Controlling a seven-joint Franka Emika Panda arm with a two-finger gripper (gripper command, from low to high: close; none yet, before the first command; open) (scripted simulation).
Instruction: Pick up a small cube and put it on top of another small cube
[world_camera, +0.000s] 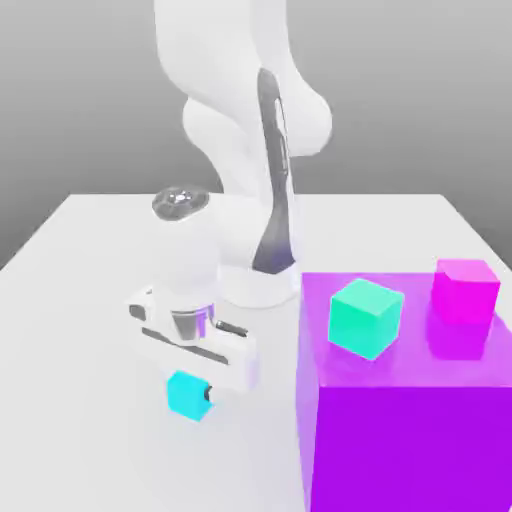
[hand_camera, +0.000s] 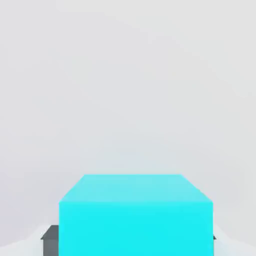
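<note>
1. Gripper (world_camera: 190, 395): the white two-finger hand points straight down over the table, its jaws closed against opposite sides of the small bright cyan cube (world_camera: 187, 394); a dark fingertip pad (world_camera: 208, 393) presses the cube's side that faces the exterior view's right.
2. Hand view: the cyan cube (hand_camera: 135, 215) sits between the fingers, with a dark grey pad (hand_camera: 50, 235) flush against one of its lower edges.
3. Cyan cube, position: low at the table surface, on the exterior view's left of the large block; whether it rests on the table or is slightly raised cannot be told.
4. White robot arm (world_camera: 245, 150): folds down from its rounded base at the rear of the table to the wrist directly above the cube.
5. Large purple block (world_camera: 400, 440): stands just beside the gripper, on the exterior view's right.
6. Teal-green cube (world_camera: 365, 317): rests on the purple block's top, near its left edge.
7. Magenta cube (world_camera: 465, 290): rests on the same top, toward the rear right corner, apart from the teal one.
8. Plain white table (world_camera: 80, 300): carries all of the above.
</note>
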